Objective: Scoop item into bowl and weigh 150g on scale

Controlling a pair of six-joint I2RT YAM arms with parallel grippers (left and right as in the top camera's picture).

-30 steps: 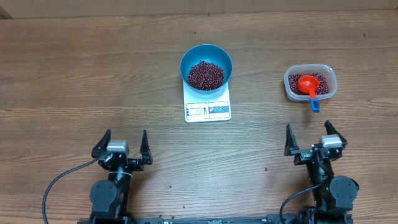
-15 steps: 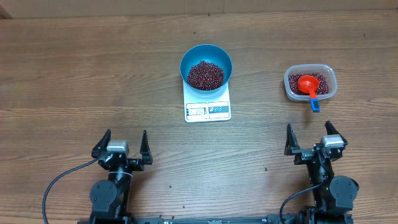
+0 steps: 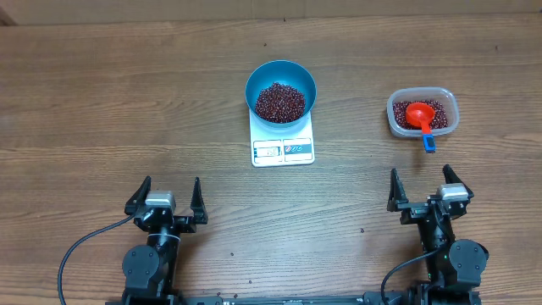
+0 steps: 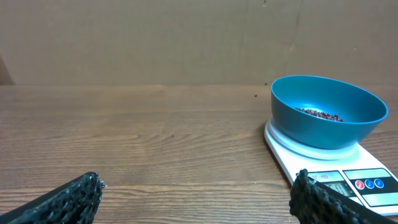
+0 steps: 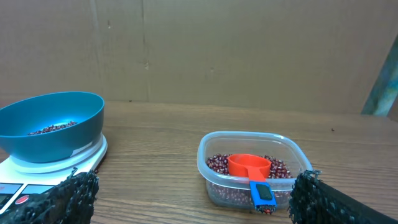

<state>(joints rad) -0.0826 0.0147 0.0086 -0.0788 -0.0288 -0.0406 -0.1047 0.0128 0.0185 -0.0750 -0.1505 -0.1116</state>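
A sky-blue bowl [image 3: 281,88] holding a pile of dark red beans [image 3: 280,102] stands on the white scale [image 3: 283,146] at the table's middle; the left wrist view has the bowl [image 4: 328,111] and scale [image 4: 348,180] at its right. More beans [image 3: 434,108] fill a clear container [image 3: 423,113] at the right, with an orange-red scoop [image 3: 419,116] resting in it, blue handle end toward me. My left gripper [image 3: 166,196] and right gripper [image 3: 420,186] both stand open and empty near the front edge, the right one just in front of the container. The right wrist view faces the container [image 5: 254,169] and scoop [image 5: 250,168].
Brown cardboard walls [image 4: 186,37] back the wooden table [image 3: 127,110]. A few stray beans [image 3: 232,252] lie on the wood near the arm bases. Cables [image 3: 80,250] run from the left arm base.
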